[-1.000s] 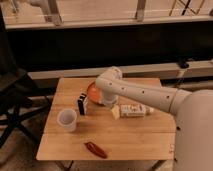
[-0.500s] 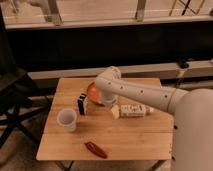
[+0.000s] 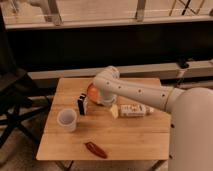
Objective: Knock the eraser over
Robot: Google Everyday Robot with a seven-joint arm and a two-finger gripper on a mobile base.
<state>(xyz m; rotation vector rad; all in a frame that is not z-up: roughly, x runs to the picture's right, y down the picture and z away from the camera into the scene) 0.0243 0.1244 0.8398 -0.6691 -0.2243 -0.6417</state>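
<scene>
- The small black eraser (image 3: pixel 82 104) with a white face stood upright on the left half of the light wooden slat table (image 3: pixel 140 137), near the middle from front to back.
- A round orange thing (image 3: pixel 92 91) sat just behind the eraser and a little to its right.
- The gripper (image 3: pixel 99 98) was low over the table, just to the right of the eraser and right by the orange thing.
- The gripper was open and did not touch the eraser.
- The white robot arm (image 3: pixel 135 91) reached in from the right and bent down over the gripper.
- A white round cup (image 3: pixel 67 120) stood upright in front of the eraser, a bit to the left and close by.
- A white boxy bottle (image 3: pixel 134 110) with a label lay on its side to the right of the gripper.
- A long dark red thing (image 3: pixel 95 149) lay near the front edge of the table.
- A black chair (image 3: pixel 14 95) stood left of the table.
</scene>
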